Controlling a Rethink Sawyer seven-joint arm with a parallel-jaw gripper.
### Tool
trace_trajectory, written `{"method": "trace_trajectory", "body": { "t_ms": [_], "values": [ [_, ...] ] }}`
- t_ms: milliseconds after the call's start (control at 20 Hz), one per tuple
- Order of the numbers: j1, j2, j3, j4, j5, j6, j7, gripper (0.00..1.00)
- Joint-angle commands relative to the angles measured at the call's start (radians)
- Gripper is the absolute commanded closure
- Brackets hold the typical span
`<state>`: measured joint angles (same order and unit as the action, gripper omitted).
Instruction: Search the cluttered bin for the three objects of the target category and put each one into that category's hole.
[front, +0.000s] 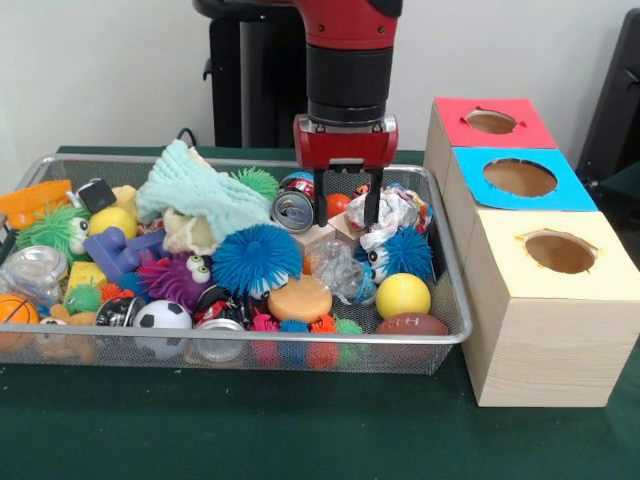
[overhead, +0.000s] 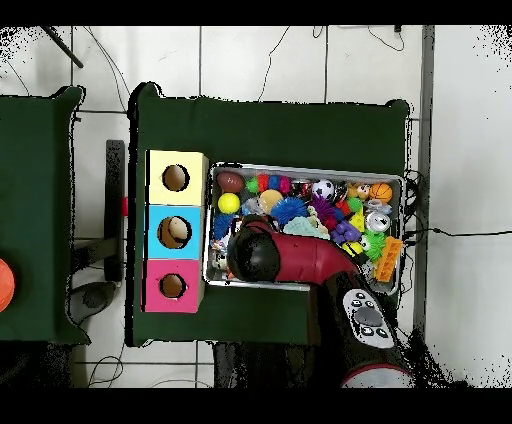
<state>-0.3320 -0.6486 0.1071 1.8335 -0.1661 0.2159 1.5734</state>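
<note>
Two wooden blocks (front: 322, 238) sit directly under my tool (front: 345, 212), near the far wall of the mesh bin (front: 440, 335). That straight-down line is what the next move turns on. My tool hangs upright with its fingers (front: 321, 208) spread and nothing pinched between them. The blocks sit side by side and touching just below the tips, the pair running across the gap between the fingers.

A soda can (front: 293, 210) lies just beside one finger, and a crumpled paper wad (front: 388, 212) presses close to the other, so there is little room either way. A small orange-red ball (front: 340, 203) shows between the fingers; I cannot tell whether it touches them.

I cannot read the target category from here. If the blocks are what I am after, my judgement is that I need a short descent and a close, with no sideways shift.

The three boxes stand outside the bin on the green desk (front: 300, 430), off to my own left. The blue-topped box is nearest my tool, then the red-topped box, then the yellow-topped box (front: 520, 270). In the overhead view my arm (overhead: 300, 260) hides the fingers entirely.
</note>
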Motion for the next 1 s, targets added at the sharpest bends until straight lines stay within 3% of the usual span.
{"method": "trace_trajectory", "body": {
  "t_ms": [50,350,1000],
  "values": [
    [-0.030,0.046,0.100,-0.065,0.041,0.099,0.093,0.00],
    [-0.017,0.153,0.102,-0.159,0.034,0.035,0.097,0.00],
    [0.004,0.177,0.100,-0.204,0.032,0.030,0.113,0.00]
  ]
}}
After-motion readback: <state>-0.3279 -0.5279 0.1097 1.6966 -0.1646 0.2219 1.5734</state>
